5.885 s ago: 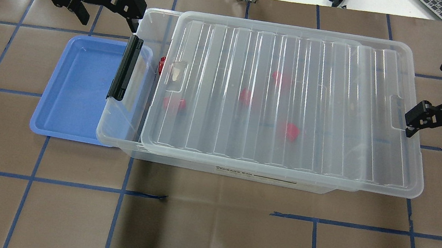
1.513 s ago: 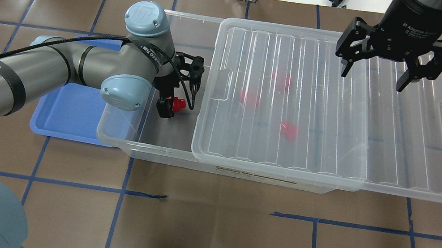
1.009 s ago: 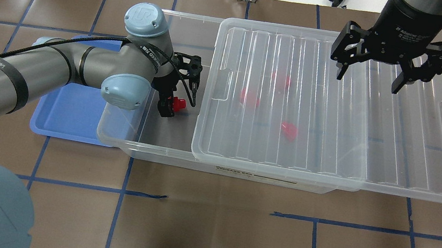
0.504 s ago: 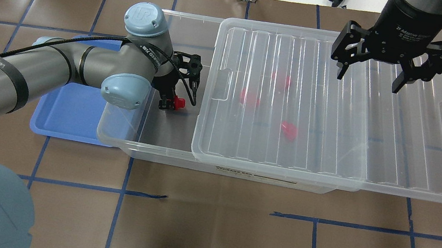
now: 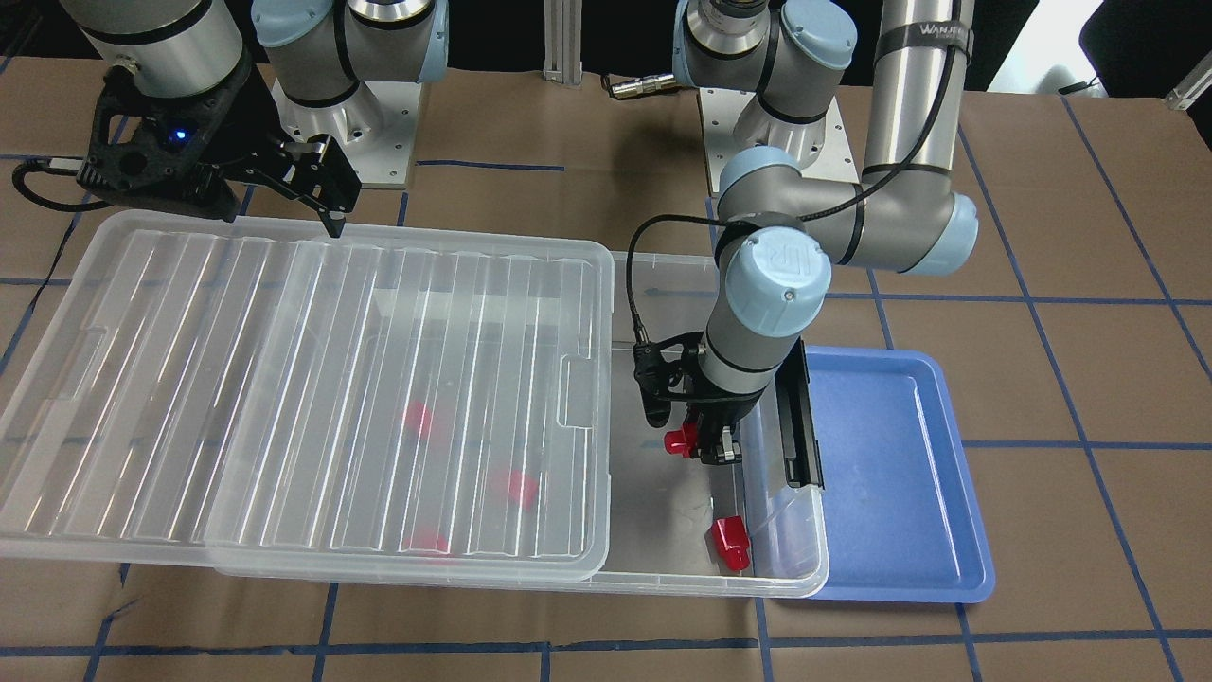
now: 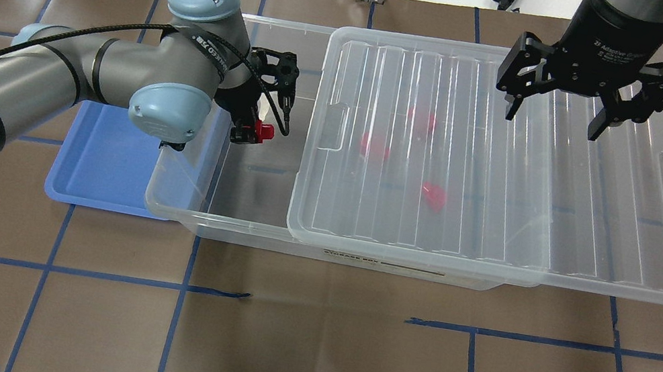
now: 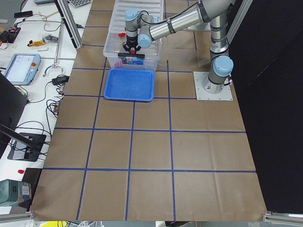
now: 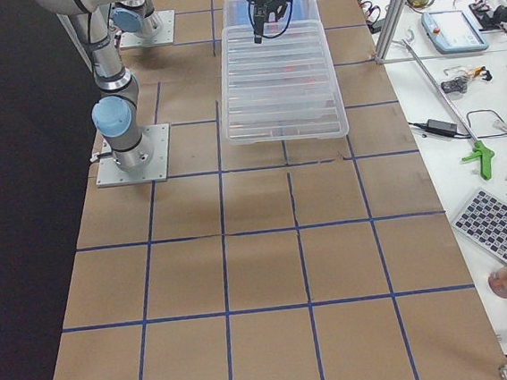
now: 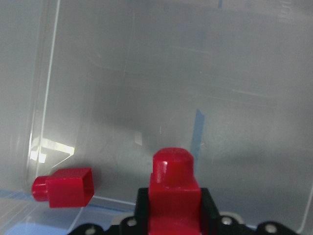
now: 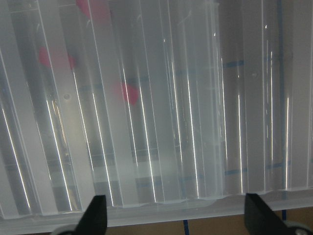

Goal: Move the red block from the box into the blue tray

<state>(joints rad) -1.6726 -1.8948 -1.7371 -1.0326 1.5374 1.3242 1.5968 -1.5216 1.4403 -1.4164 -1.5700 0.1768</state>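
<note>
My left gripper is shut on a red block and holds it over the open end of the clear box, near the latch side. The block shows between the fingers in the left wrist view and in the front view. Another red block lies on the box floor in the corner; it also shows in the left wrist view. The blue tray lies left of the box and partly under my left arm. My right gripper is open and empty above the lid.
The ribbed lid is slid to the right and covers most of the box. Three red blocks show dimly under it. The black latch stands between the box and the tray. Cables and tools lie on the white bench beyond the table's far edge.
My left gripper has risen with the red block and shifted toward the box's far left side. Over the whole span the lid slid right. The right gripper has hardly moved in the last second.
</note>
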